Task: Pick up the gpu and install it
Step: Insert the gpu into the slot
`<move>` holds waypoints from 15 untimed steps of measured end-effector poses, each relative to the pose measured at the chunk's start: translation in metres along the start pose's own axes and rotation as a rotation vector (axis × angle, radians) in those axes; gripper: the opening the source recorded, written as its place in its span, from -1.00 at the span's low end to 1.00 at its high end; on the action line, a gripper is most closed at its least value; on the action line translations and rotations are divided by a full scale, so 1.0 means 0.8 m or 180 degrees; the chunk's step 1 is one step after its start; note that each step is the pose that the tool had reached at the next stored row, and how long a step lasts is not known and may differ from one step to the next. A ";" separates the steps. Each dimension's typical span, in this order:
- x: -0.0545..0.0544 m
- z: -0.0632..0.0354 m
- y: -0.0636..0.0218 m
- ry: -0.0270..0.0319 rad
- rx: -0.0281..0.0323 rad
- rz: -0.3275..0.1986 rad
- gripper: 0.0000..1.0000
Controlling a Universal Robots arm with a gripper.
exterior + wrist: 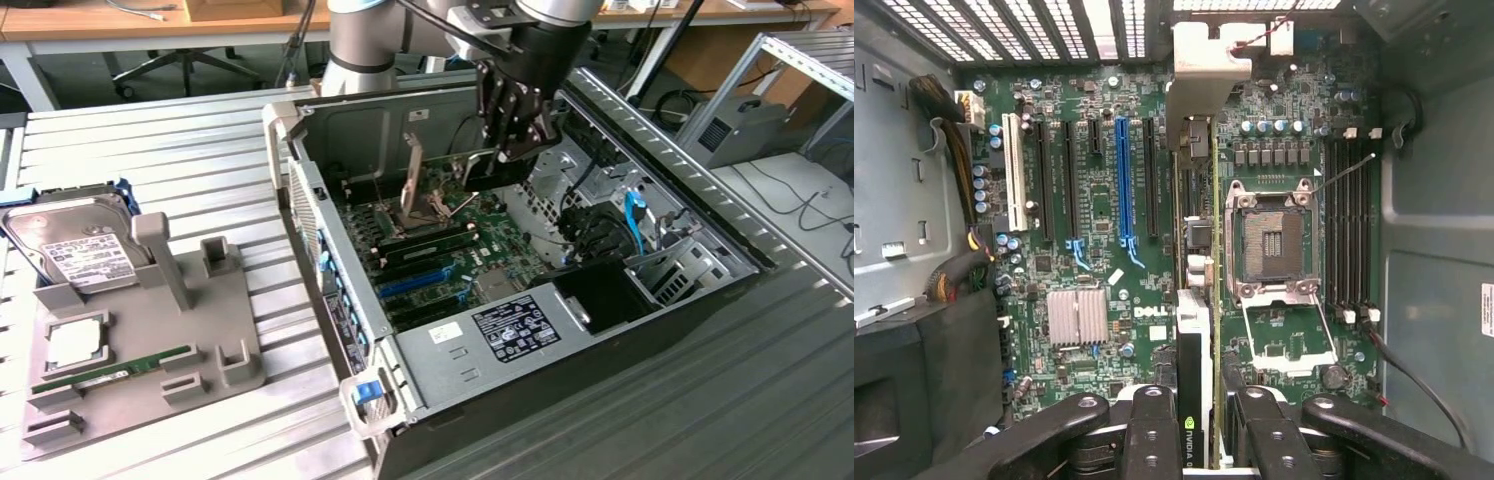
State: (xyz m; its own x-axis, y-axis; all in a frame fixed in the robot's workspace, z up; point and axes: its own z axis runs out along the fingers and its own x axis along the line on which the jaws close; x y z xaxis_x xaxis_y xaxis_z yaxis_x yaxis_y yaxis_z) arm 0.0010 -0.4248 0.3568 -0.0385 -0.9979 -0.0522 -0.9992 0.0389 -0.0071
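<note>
My gripper (515, 140) hangs over the open computer case (441, 380), shut on the gpu (497, 170), a dark card held on edge above the motherboard (441, 250). In the wrist view the gpu (1193, 320) runs edge-on between the fingers (1150, 430), with its silvery end bracket (1204, 75) towards the case's slotted wall. The gripper (1199, 425) clamps the card from both sides. Below, the card lies over the strip between the black expansion slots (1151, 180) and the open processor socket (1272, 235), apart from the long blue slot (1122, 180). The card is above the board, not seated.
On the exterior view's left a grey holder tray (134, 390) carries a silver hard drive (80, 250), a square chip (74, 342) and a green memory stick (114, 370). Case walls, a drive cage (661, 270) and cables (949, 130) ring the motherboard.
</note>
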 end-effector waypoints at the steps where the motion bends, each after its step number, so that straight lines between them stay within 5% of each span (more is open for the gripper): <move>1: 0.000 0.001 0.000 -0.0001 0.0001 0.0000 -0.47; 15: 0.001 0.017 0.003 -0.0007 0.0005 0.0000 -0.47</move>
State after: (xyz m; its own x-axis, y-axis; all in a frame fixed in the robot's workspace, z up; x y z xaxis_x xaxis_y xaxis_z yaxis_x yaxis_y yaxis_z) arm -0.0016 -0.4249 0.3431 -0.0383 -0.9978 -0.0545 -0.9992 0.0388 -0.0086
